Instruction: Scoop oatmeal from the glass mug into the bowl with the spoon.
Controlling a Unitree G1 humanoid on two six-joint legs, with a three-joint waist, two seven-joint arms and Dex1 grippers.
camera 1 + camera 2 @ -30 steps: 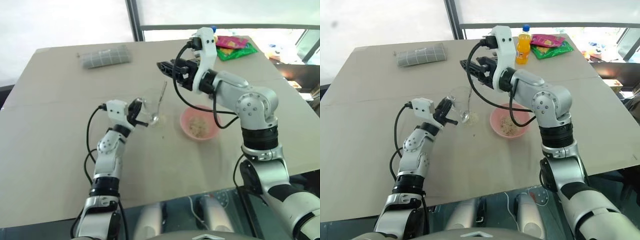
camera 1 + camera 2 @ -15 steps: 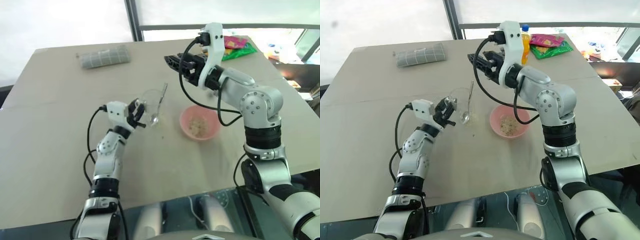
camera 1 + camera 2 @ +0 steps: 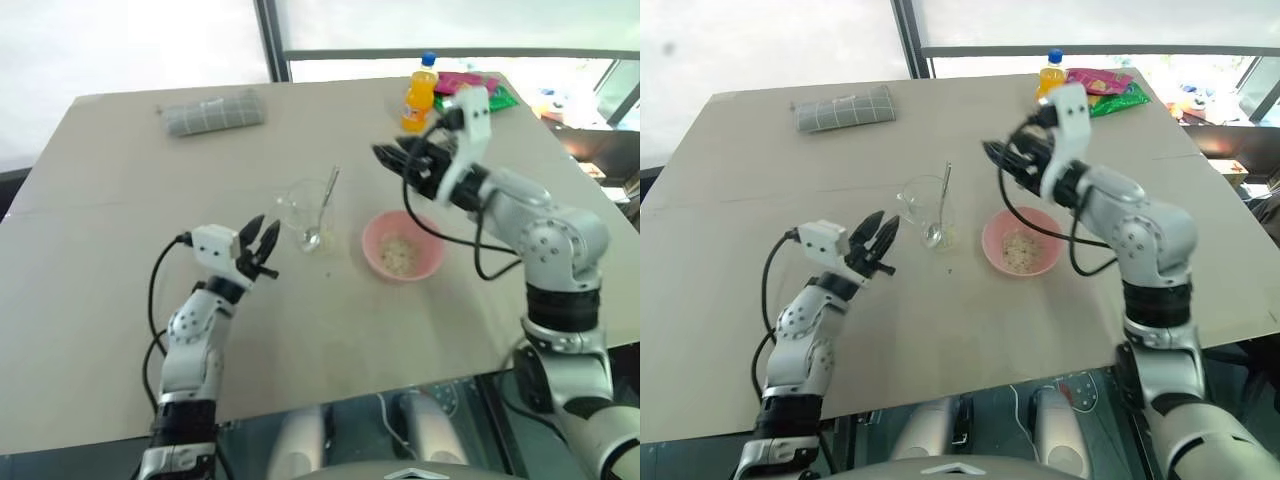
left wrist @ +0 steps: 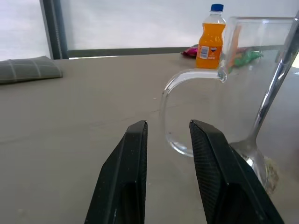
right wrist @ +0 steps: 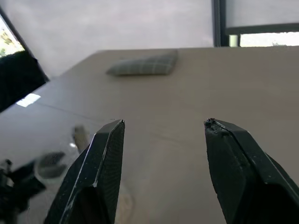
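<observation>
Glass mug [image 3: 302, 207] stands mid-table with the spoon [image 3: 322, 207] leaning inside it, a little oatmeal [image 4: 270, 171] at its base. Pink bowl [image 3: 402, 246] with flakes sits just right of the mug. Left gripper [image 3: 259, 245], jaws spread, empty, near the mug's left, apart from it. Right gripper [image 3: 398, 162], jaws spread, empty, hangs above, right of the mug. Orange bottle [image 3: 421, 93] is far behind the mug.

The glass mug [image 4: 243, 88] and spoon [image 4: 261, 126] are wholly inside the frame in both eye views.
</observation>
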